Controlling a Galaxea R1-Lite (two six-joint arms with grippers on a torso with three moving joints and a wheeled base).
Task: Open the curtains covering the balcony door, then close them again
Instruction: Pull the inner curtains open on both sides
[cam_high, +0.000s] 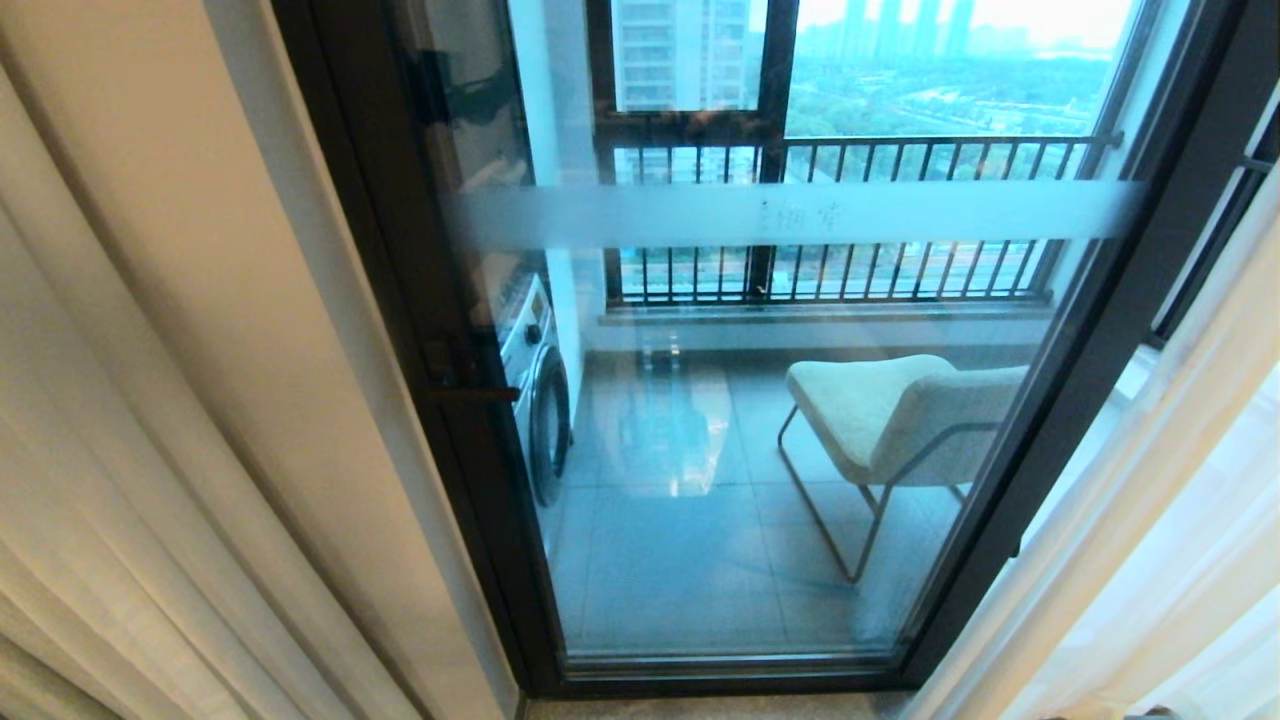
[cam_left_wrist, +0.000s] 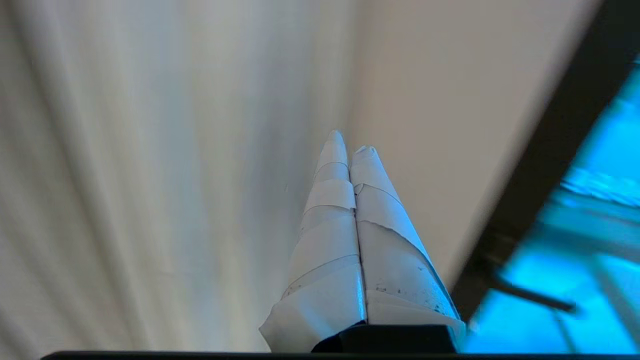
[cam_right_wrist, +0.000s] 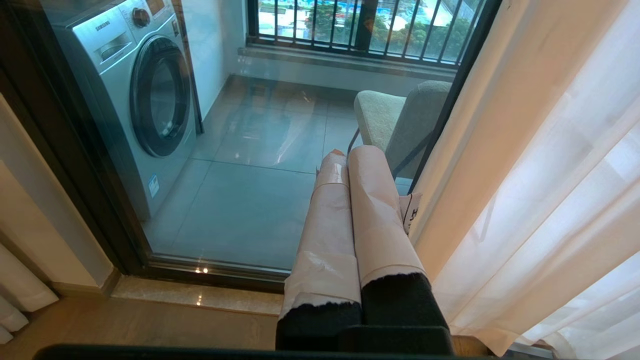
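Note:
The balcony door (cam_high: 760, 470) stands uncovered in the middle of the head view, its dark frame (cam_high: 420, 300) around glass with a frosted band (cam_high: 800, 215). The beige curtains (cam_high: 100, 470) hang bunched at its left, and white sheers (cam_high: 1180, 560) hang at its right. Neither arm shows in the head view. My left gripper (cam_left_wrist: 350, 142) is shut with nothing between its taped fingers, pointing at the beige folds (cam_left_wrist: 125, 175) beside the door frame (cam_left_wrist: 550, 165). My right gripper (cam_right_wrist: 350, 155) is shut and empty, low before the door glass (cam_right_wrist: 250, 200), with the sheers (cam_right_wrist: 550, 200) close beside it.
Behind the glass are a washing machine (cam_high: 535, 390) at the left, a pale chair (cam_high: 890, 410) at the right and a railed window (cam_high: 850, 160) at the back. A flat beige wall strip (cam_high: 300, 350) lies between curtain and frame. A dark handle (cam_high: 470, 392) sits on the frame.

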